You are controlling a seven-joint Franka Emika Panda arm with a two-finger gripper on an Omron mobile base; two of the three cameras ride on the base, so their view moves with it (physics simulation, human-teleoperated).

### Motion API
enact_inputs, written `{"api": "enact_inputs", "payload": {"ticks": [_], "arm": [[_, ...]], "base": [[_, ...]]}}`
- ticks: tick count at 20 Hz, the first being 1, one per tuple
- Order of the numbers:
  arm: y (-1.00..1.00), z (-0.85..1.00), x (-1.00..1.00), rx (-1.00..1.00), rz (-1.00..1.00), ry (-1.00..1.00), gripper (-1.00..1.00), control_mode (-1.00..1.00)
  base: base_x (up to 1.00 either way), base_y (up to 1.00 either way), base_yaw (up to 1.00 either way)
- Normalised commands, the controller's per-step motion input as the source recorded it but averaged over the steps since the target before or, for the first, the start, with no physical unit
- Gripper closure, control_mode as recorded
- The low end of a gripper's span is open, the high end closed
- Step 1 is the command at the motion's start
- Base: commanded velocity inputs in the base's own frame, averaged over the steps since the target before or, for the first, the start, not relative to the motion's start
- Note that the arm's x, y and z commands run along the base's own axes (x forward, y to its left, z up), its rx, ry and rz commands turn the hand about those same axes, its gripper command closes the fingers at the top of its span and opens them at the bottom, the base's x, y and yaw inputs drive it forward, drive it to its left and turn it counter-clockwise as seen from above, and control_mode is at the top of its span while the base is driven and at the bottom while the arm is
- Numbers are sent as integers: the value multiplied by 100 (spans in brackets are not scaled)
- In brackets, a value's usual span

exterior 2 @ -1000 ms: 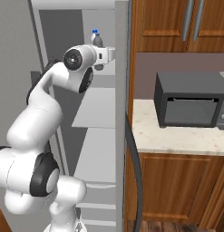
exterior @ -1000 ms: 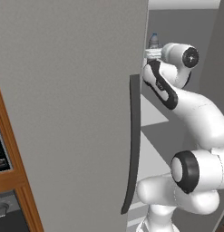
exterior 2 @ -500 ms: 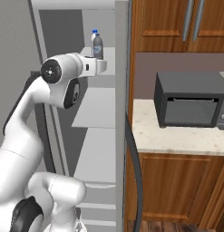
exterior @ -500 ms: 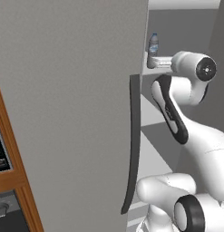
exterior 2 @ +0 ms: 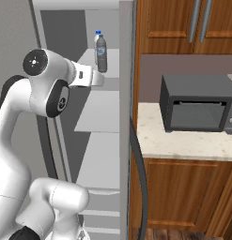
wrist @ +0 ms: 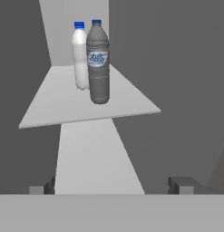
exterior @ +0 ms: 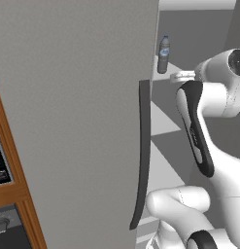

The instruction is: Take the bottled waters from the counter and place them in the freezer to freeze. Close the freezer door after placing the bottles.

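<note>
With both small blue-capped plastic bottles (wrist: 98, 61) standing on the pale upper freezer shelf (wrist: 50, 106), the empty, wide-spread gripper (wrist: 111, 185) is needing a clear path toward the tall grey door (exterior: 73, 121).

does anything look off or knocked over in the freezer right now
Nothing stands out. Both bottles, the grey one and the whitish one, stand upright side by side on the upper freezer shelf, caps on, nothing spilled. The gripper is open and apart from them. The freezer door is open, not yet shut.
</note>
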Motion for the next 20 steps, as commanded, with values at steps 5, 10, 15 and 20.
{"api": "enact_inputs", "payload": {"ticks": [5,10,15,20], "arm": [[0,-25,-69,0,-2,49,-100,-100],[9,-60,-75,0,-3,40,-100,-100],[0,-76,-59,13,0,14,-100,-100],[12,-94,-32,7,0,1,-100,-100]], "base": [[0,0,0],[0,0,0],[0,0,0],[0,0,0]]}}
